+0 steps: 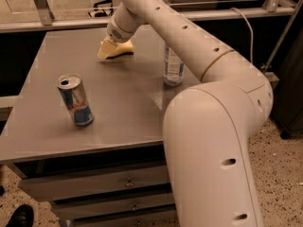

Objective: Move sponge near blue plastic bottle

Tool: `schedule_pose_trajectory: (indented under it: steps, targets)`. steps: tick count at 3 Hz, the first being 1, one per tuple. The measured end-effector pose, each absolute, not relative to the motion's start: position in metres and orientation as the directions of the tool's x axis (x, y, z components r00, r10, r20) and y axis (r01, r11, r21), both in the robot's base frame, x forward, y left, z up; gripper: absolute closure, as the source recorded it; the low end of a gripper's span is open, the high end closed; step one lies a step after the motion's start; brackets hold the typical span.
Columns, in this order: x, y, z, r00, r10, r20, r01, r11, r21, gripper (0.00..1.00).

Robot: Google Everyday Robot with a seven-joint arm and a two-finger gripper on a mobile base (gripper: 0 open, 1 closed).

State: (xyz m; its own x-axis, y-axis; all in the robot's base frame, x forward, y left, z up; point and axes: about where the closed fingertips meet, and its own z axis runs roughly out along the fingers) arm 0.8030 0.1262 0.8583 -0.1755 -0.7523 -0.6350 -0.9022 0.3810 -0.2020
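The pale yellow sponge [125, 47] lies on the far part of the grey table [118, 108]. My gripper [107, 50] reaches down from the long white arm and sits right at the sponge's left side, low over the tabletop. The blue plastic bottle [173, 68] stands upright to the right of the sponge, about a hand's width away. Its top is hidden behind my arm, and only the labelled lower part shows.
A blue-silver drink can [75, 100] stands upright near the table's front left. My arm's large white elbow [213, 141] fills the right foreground. Drawers [128, 183] sit under the table's front edge. A metal rail [57, 25] runs behind the table.
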Motion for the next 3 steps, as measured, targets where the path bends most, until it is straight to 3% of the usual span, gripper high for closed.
schedule_pose_trajectory:
  steps: [2, 3]
  targets:
    - [0.797, 0.130, 0.875, -0.140, -0.742, -0.656, -0.903, 0.367, -0.222, 0.86]
    - [0.787, 0.130, 0.886, -0.116, -0.735, -0.668, -0.905, 0.356, -0.234, 1.00]
